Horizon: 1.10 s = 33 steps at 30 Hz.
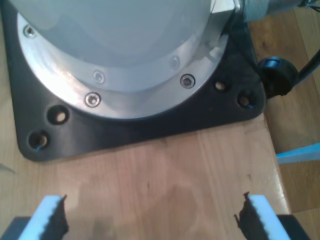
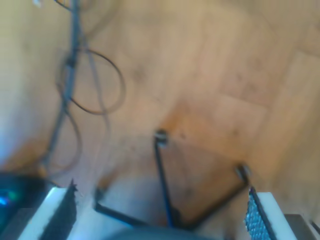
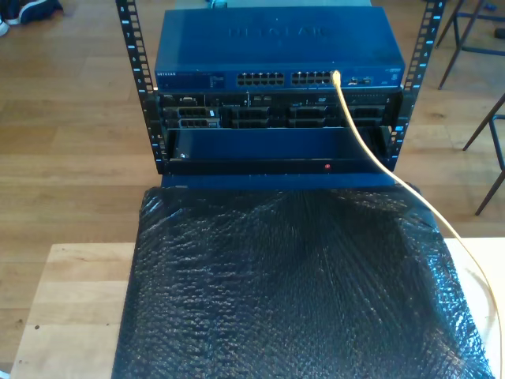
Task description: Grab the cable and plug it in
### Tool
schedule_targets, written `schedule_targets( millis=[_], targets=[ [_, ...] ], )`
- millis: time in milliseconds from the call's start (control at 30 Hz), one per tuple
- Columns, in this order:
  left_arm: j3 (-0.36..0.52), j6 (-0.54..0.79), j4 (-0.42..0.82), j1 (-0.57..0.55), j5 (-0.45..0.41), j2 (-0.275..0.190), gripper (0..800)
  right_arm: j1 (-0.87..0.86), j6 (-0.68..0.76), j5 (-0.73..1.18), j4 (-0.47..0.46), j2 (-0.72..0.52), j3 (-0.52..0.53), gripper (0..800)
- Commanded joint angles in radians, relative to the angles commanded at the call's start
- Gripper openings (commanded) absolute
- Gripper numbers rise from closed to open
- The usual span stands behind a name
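My first gripper (image 1: 152,215) hangs spread and empty over the wooden bench (image 1: 160,170) beside a black base plate (image 1: 150,125). My second gripper (image 2: 160,210) is spread wide above the floor (image 2: 225,75). In the exterior view, the cable (image 3: 371,150) is plugged into the blue switch (image 3: 276,47) and trails past the black sheet (image 3: 292,284) on that view's right.

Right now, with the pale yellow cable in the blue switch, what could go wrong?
1. The thin pale yellow cable trails over the black bubble-wrap sheet; an arm could snag it, perhaps unplugging it from the blue network switch.
2. My first gripper hangs open near a black base plate; descending could hit it.
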Motion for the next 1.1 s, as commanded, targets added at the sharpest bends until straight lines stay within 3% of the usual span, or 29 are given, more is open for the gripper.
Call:
schedule_targets(
  millis=[233,667,900,1100],
  targets=[
    [0.0,0.0,0.0,0.0,0.0,0.0,800,-0.117,-0.101,0.114,-0.002,-0.11,0.089,799],
    [0.0,0.0,0.0,0.0,0.0,0.0,800,-0.396,-0.367,0.127,-0.008,-0.431,0.442,799],
    [0.0,0.0,0.0,0.0,0.0,0.0,800,-0.496,-0.413,0.117,-0.006,-0.583,0.631,799],
    [0.0,0.0,0.0,0.0,0.0,0.0,800,-0.514,-0.411,0.114,-0.006,-0.612,0.727,798]
  ],
)
